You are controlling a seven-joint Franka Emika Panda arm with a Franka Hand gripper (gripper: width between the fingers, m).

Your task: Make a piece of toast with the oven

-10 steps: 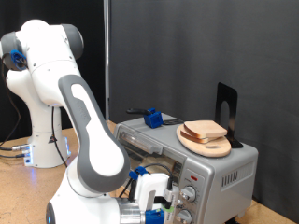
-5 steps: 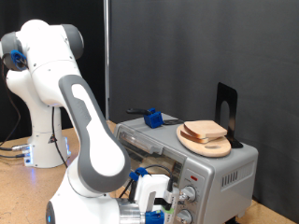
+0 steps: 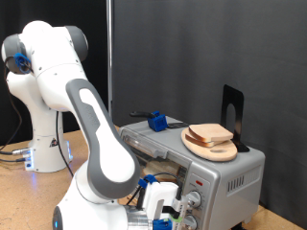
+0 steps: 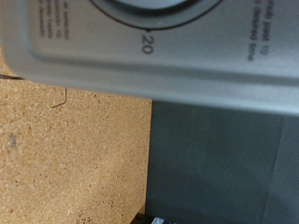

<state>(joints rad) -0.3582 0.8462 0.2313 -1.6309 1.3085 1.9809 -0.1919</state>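
The silver oven [image 3: 228,173] stands at the exterior view's lower right, with two round knobs [image 3: 193,199] on its front panel. Slices of pale bread, the toast [image 3: 211,133], lie stacked on a round wooden board [image 3: 219,151] on top of the oven. My gripper [image 3: 169,215] is low in front of the oven, right by the knobs; its fingertips are hard to make out. In the wrist view the oven's grey front panel [image 4: 140,65] fills the top of the picture, showing a dial's edge and the mark "20" [image 4: 147,41]. No fingers show there.
A black-handled tool [image 3: 155,121] with a blue block on it lies on the oven's top towards its back. A black stand [image 3: 233,115] rises behind the board. The oven sits on a tan particle-board table [image 4: 65,159], and a dark curtain hangs behind.
The arm's elbow link has swung a little towards the exterior view's right, and the hand has sunk slightly lower in front of the knobs. The toast and board have not moved.
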